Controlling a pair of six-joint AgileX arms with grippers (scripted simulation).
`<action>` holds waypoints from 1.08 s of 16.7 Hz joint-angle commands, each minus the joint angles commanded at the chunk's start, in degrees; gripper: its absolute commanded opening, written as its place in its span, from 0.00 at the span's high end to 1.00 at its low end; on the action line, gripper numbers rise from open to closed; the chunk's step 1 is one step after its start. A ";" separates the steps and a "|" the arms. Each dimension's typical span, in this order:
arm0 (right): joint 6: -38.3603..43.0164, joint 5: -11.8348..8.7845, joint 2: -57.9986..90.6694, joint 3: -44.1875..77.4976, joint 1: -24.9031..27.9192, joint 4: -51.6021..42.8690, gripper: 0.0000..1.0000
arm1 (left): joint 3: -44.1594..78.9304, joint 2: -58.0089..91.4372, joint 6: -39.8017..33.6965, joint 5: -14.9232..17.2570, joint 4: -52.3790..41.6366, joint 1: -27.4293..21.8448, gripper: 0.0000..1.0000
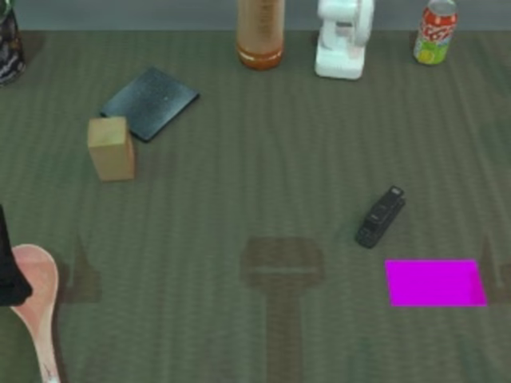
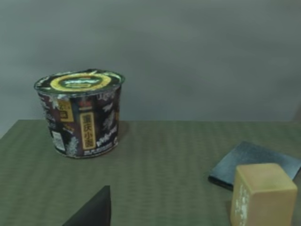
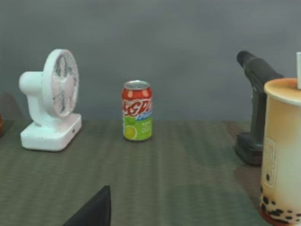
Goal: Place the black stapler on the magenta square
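Nothing is grasped yet: the black stapler [image 1: 381, 216] lies on the desk just beside the magenta square [image 1: 435, 282], both hands are empty, so reaching comes next.

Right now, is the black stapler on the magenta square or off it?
Off. The black stapler lies on the table, apart from the magenta square.

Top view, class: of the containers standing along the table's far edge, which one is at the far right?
The soda can, red on top and green below; the brown bottle stands mid-edge and the noodle cup at the far left.
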 joint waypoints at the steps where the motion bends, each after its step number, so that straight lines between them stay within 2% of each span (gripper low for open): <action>1: 0.00 0.00 0.00 0.00 0.00 0.00 0.00 | 0.00 0.00 0.00 0.00 0.00 0.00 0.00; 4: 1.13 -0.07 1.75 1.71 0.51 -1.36 0.00 | 0.00 0.00 0.00 0.00 0.00 0.00 0.00; 8: 7.52 -0.15 12.51 12.24 3.12 -8.95 0.00 | 0.00 0.00 0.00 0.00 0.00 0.00 0.00; 11: 14.84 -0.10 26.92 25.32 5.98 -17.74 0.00 | 0.00 0.00 0.00 0.00 0.00 0.00 0.00; 18: 35.15 -0.05 71.00 60.75 13.96 -43.01 0.00 | 0.00 0.00 0.00 0.00 0.00 0.00 0.00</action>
